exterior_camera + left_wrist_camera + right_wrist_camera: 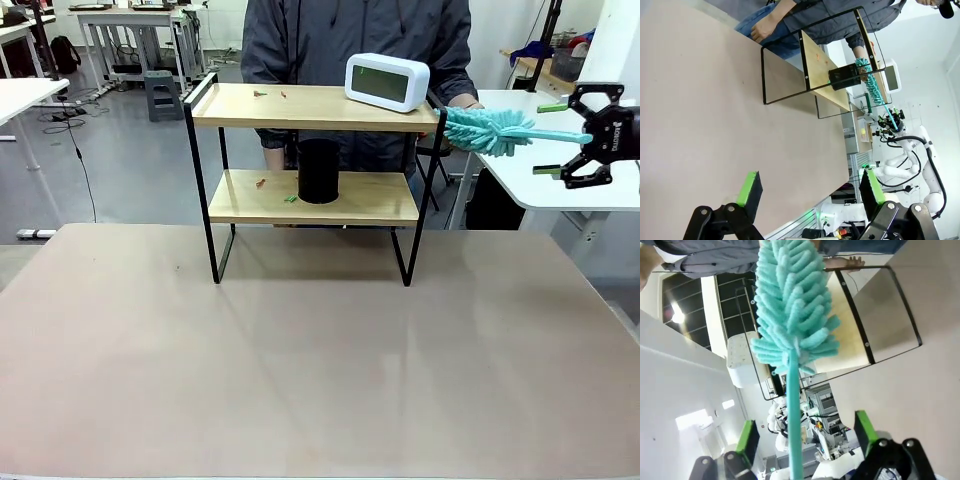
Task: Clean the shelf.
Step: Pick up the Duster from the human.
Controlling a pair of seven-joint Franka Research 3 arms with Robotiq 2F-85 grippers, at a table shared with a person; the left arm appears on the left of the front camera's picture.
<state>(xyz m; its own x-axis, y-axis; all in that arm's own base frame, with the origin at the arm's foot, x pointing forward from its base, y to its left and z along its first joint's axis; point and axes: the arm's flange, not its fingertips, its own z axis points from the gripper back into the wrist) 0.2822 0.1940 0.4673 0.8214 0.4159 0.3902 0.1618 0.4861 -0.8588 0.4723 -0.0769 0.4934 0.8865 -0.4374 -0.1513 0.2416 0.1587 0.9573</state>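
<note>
I see the left gripper (809, 189) released, its fingers spread wide above the bare table (320, 360). The shelf (300, 107) stands at the table's far edge, before the person, with small red and green scraps (258, 93) on both boards. A black cylinder (319, 171) sits on the lower board and a white clock (387, 81) on the upper board's right end. Right of the shelf, the teal duster (485, 130) has its head just beside the frame, near the person's hand (463, 101). Its handle runs between the parted, unclamped fingers of the right gripper (548, 138).

Specks (262, 183) on shelf (300, 105) boards: too small to identify. Duster handle (794, 440) exits frame at 6 o'clock. Right fingers (592, 96): base cut off at 3 o'clock edge.
</note>
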